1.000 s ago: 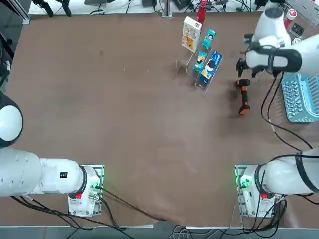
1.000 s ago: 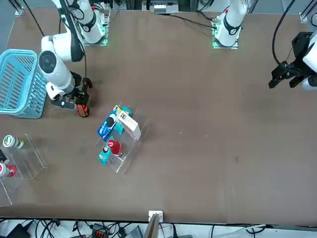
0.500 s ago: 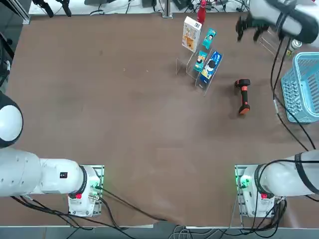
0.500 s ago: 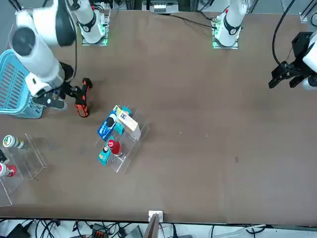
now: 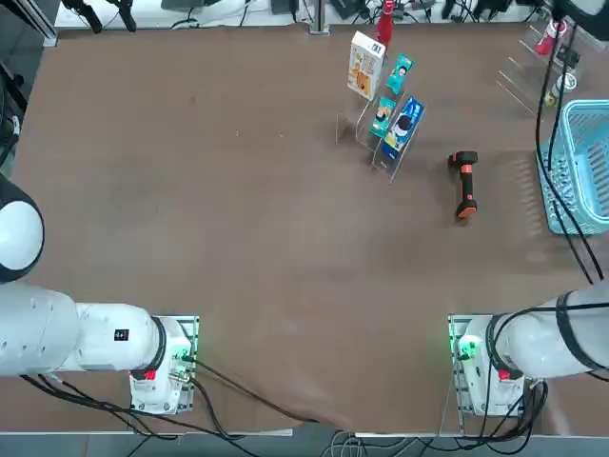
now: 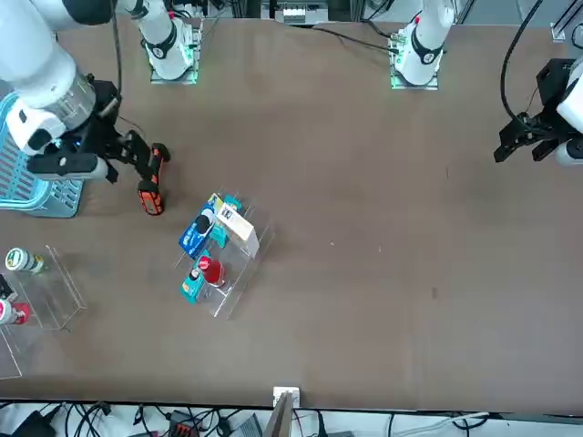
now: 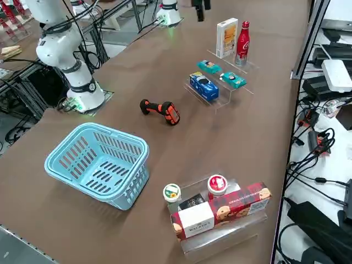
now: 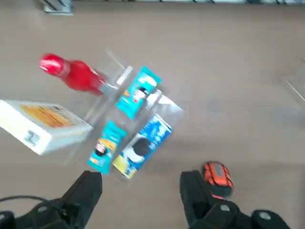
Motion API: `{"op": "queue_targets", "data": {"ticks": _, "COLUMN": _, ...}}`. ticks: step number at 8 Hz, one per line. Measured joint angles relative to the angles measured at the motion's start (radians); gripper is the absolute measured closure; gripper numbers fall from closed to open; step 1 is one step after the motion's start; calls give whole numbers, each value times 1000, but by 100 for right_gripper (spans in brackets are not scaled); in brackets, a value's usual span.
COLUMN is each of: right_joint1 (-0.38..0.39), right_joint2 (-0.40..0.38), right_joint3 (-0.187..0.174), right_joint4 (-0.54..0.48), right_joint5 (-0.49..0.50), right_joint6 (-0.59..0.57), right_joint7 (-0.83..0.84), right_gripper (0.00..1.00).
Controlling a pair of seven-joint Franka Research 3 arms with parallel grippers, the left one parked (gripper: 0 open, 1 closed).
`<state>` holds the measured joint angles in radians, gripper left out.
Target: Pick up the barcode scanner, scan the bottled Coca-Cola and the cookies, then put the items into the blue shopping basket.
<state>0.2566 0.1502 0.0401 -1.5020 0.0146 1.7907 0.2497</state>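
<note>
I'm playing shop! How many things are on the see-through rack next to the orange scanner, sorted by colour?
red bottle: 1
white box: 1
teal packets: 2
blue packet: 1
Total: 5
The right gripper is open and empty, up over the table.

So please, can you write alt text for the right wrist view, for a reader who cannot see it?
The open right gripper hangs above a brown table, holding nothing. Beyond its fingers, a clear rack holds a red Coca-Cola bottle, a white cookie box, two teal packets and a blue packet. The scanner's orange tip shows beside one finger.
</note>
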Motion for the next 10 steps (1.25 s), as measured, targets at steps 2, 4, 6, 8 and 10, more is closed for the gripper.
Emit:
{"op": "queue_targets", "data": {"ticks": 2, "right_joint1": 38, "right_joint2": 190, "right_joint3": 0, "right_joint4": 190, "right_joint5": 0, "right_joint6": 9, "right_joint7": 0, "right_gripper": 0}}
{"op": "queue_targets", "data": {"ticks": 4, "right_joint1": 45, "right_joint2": 320, "right_joint3": -1, "right_joint4": 300, "right_joint5": 0, "right_joint6": 37, "right_joint7": -3, "right_gripper": 0}}
{"op": "queue_targets", "data": {"ticks": 6, "right_joint1": 77, "right_joint2": 370, "right_joint3": -1, "right_joint4": 334, "right_joint5": -1, "right_joint6": 91, "right_joint7": -7, "right_gripper": 0}}
{"op": "queue_targets", "data": {"ticks": 8, "right_joint1": 106, "right_joint2": 376, "right_joint3": -1, "right_joint4": 358, "right_joint5": -3, "right_joint6": 93, "right_joint7": -7, "right_gripper": 0}}
{"op": "queue_targets", "data": {"ticks": 10, "right_joint1": 109, "right_joint2": 376, "right_joint3": -2, "right_joint4": 367, "right_joint5": -3, "right_joint6": 102, "right_joint7": -19, "right_gripper": 0}}
